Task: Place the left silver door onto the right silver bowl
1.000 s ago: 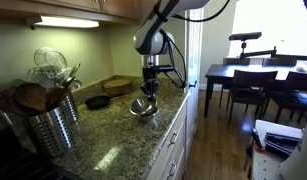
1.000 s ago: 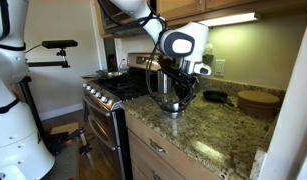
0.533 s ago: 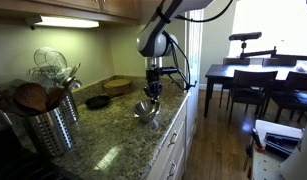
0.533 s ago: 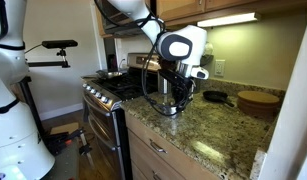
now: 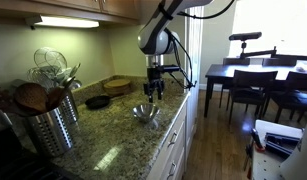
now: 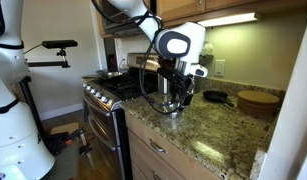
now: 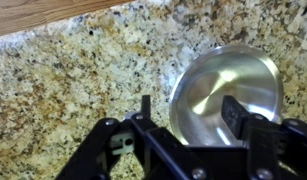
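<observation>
A silver bowl (image 5: 145,112) (image 6: 171,106) stands on the granite counter (image 5: 113,140) near its front edge. In the wrist view the silver bowl (image 7: 225,92) lies right below me, its rim between the two black fingers (image 7: 233,112). My gripper (image 5: 153,90) (image 6: 174,93) (image 7: 189,110) hangs just above it, open, holding nothing. I cannot tell whether one bowl sits nested inside another. A silver oven door shows in one view.
A steel utensil holder (image 5: 48,115) with whisks and wooden spoons stands on the counter. A black pan (image 5: 97,101) (image 6: 215,97) and a round wooden object (image 5: 119,85) (image 6: 258,100) sit by the wall. A stove (image 6: 111,92) adjoins the counter. Beyond stand a dining table and chairs (image 5: 255,82).
The gripper was shut down at the bowl; it has opened and let go. The bowl stays on the counter.
</observation>
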Action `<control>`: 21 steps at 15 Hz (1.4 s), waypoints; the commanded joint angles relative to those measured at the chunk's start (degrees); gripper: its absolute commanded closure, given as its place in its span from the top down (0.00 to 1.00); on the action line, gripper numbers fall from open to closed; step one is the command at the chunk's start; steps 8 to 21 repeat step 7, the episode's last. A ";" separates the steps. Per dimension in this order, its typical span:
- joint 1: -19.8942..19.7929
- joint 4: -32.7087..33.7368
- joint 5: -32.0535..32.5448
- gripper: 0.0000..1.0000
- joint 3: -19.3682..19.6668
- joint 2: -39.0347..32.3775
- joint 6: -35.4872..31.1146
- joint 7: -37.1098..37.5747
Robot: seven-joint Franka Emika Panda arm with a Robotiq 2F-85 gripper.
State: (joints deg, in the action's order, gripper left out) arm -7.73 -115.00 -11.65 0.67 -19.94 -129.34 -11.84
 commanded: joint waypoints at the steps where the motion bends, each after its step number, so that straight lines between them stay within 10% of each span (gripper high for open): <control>1: 1.33 -4.55 2.67 0.99 1.20 4.83 -2.19 3.43; 21: 0.31 -0.33 0.94 1.00 0.26 0.53 -0.10 0.96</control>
